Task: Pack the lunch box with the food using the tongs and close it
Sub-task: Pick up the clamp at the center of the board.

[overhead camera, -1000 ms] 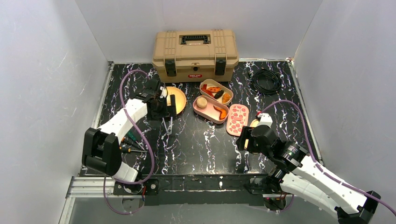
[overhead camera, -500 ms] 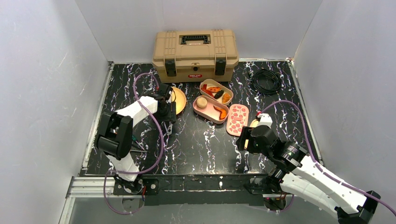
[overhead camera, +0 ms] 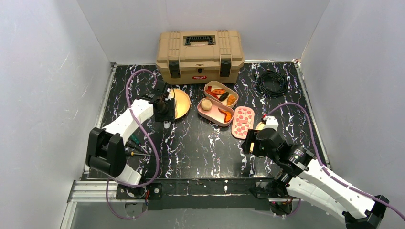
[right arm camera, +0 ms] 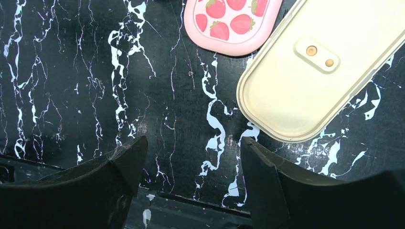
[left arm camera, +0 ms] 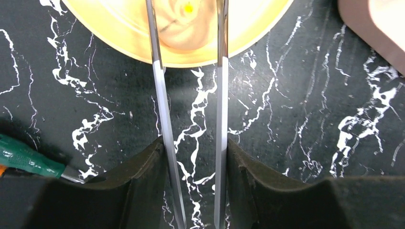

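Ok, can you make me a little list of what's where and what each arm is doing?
left gripper: shut on tongs, tips over the plate
right gripper: open, empty, above the table
lunch box: one pink tray and one cream tray, open, right of the plate
food: bun and orange pieces in the trays
strawberry lid: off, flat on the table
cream lid: off, beside the strawberry lid
box closed: not yet

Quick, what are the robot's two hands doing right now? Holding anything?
Left hand: closed on the tongs.
Right hand: open, holding nothing.
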`<state>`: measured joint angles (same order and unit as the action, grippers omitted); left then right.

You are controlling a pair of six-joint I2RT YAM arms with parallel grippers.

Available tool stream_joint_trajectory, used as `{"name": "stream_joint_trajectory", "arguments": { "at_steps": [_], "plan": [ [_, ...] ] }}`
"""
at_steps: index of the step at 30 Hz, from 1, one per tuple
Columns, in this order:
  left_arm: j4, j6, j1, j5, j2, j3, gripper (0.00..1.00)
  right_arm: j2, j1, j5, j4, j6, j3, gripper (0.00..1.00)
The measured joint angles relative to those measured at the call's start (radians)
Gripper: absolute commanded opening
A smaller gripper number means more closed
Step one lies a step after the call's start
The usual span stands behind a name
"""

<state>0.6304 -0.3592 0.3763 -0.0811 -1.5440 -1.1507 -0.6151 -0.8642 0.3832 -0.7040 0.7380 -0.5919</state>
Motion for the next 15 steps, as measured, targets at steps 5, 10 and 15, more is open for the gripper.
{"name": "stream_joint_trajectory", "arguments": {
  "at_steps": [5, 10, 15],
  "plan": [
    [0.067, 0.000, 0.000, 0.013, 0.053, -0.039, 0.41, 0.001, 0.000, 0.000, 0.000, 0.000, 0.000, 0.80],
    [0.124, 0.000, 0.000, 0.017, 0.096, -0.057, 0.42, 0.004, 0.000, 0.000, 0.000, 0.000, 0.000, 0.80],
    [0.173, 0.000, 0.000, 0.023, 0.127, -0.072, 0.45, 0.007, 0.000, 0.000, 0.000, 0.000, 0.000, 0.80]
  ]
}}
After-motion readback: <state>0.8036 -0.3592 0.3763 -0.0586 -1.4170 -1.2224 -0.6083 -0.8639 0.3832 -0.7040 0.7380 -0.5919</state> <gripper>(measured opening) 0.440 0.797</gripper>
